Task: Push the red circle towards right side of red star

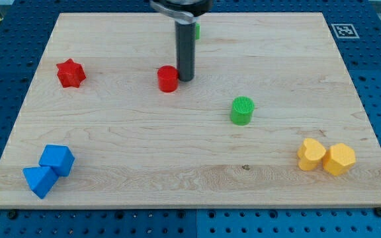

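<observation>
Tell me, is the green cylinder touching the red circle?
No, the green cylinder stands apart from the red circle, lower and toward the view's right, with bare board between them.

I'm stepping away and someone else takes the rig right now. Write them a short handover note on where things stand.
My tip is down on the board, right against the red circle on the side toward the view's right.
The red star sits far off toward the view's left, with open wood between it and the circle.
Done: tip is placed behind the circle.
Left: push the circle toward the view's left until it stops just at the star's right side.
Other blocks lie off that line.
</observation>
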You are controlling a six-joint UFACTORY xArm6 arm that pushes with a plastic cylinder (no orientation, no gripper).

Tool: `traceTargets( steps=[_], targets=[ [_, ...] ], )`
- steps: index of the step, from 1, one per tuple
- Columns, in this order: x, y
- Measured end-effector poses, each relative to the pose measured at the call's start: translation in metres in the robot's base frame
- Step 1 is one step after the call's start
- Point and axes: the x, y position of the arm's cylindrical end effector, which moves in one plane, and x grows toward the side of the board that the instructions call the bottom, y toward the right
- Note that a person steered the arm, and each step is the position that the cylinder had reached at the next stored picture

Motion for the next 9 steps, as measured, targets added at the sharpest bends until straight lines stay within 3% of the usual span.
traceTargets(
  steps=[2,6,9],
  targets=[
    [0.004,-0.042],
    [0.059,-0.046],
    [0.051,-0.112]
  ],
)
